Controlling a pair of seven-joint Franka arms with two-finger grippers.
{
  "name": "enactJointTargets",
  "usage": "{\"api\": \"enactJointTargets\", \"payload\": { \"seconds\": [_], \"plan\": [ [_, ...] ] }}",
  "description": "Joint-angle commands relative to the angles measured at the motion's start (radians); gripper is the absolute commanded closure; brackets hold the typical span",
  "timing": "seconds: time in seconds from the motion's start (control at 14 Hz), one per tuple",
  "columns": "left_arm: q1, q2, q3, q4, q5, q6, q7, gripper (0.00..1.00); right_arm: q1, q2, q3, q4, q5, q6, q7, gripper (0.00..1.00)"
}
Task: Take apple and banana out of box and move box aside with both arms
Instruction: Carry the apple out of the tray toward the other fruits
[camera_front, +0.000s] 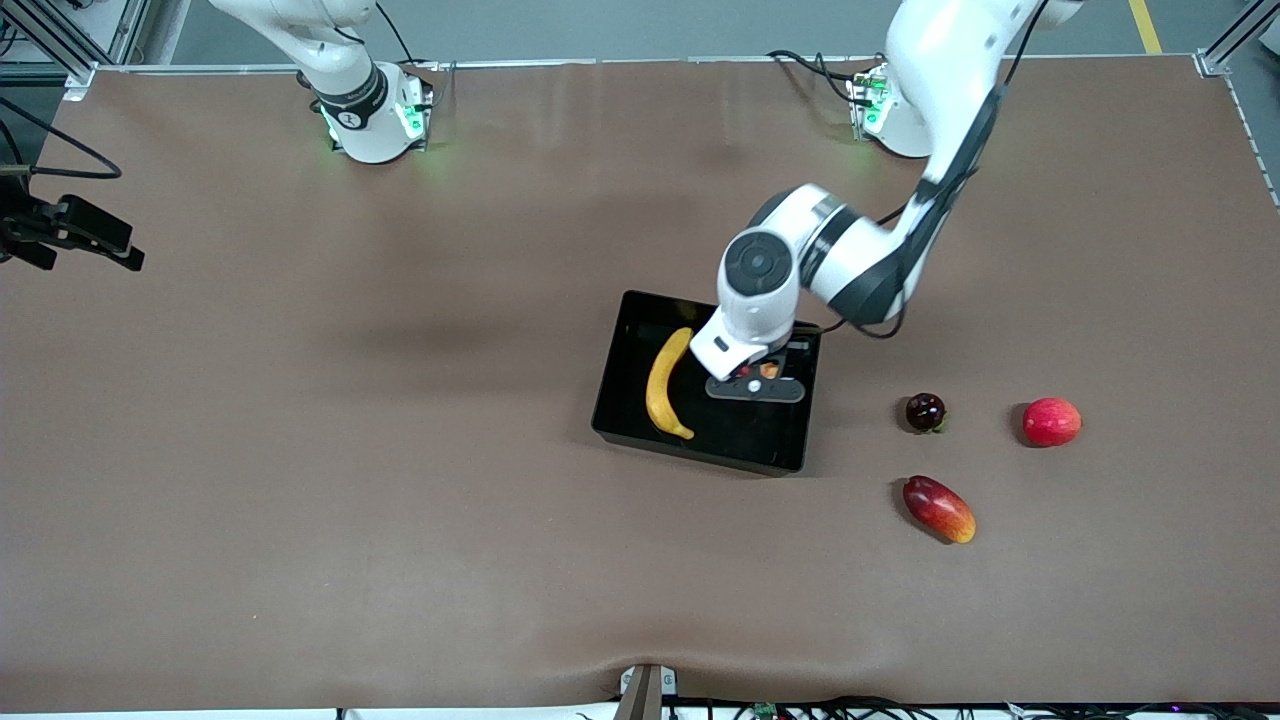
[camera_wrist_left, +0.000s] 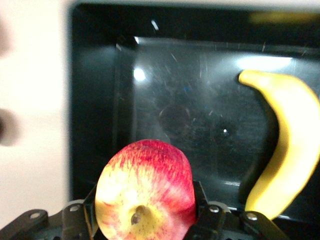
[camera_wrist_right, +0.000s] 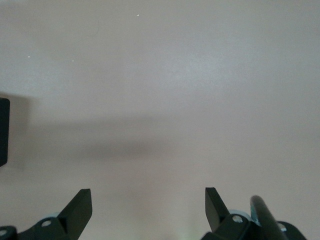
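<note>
red-yellow apple (camera_wrist_left: 145, 192) | clamped in left end effector (camera_wrist_left: 145, 220) | over black tray (camera_wrist_left: 95, 100)

Bright overhead light, glare on tray (camera_wrist_left: 200, 75), blurred edges.

Legible markings: none found.
No text, label, brand, number or sign can be read on any surface in the three views; a small dark mark on the right arm's base (camera_front: 347, 118) is too small to make out.
</note>
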Motion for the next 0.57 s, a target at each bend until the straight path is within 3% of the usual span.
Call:
{"api": "enactJointTargets", "payload": {
  "seconds": [0.0,0.21,0.5],
  "plan": [
    [0.091,-0.125,-0.003,-0.022,0.010,-0.051,0.172,1.00,-0.024,0.004,0.015,0.012,0.013,-0.010,-0.011,0.00],
    [0.247,-0.164,-0.004,-0.022,-0.056,-0.074,0.444,1.00,-0.024,0.004,0.015,0.014,0.012,-0.010,-0.011,0.00],
    [0.390,-0.132,0.006,-0.017,-0.042,-0.076,0.663,1.00,-0.024,0.007,0.015,0.014,0.013,-0.010,-0.009,0.00]
  ]
}}
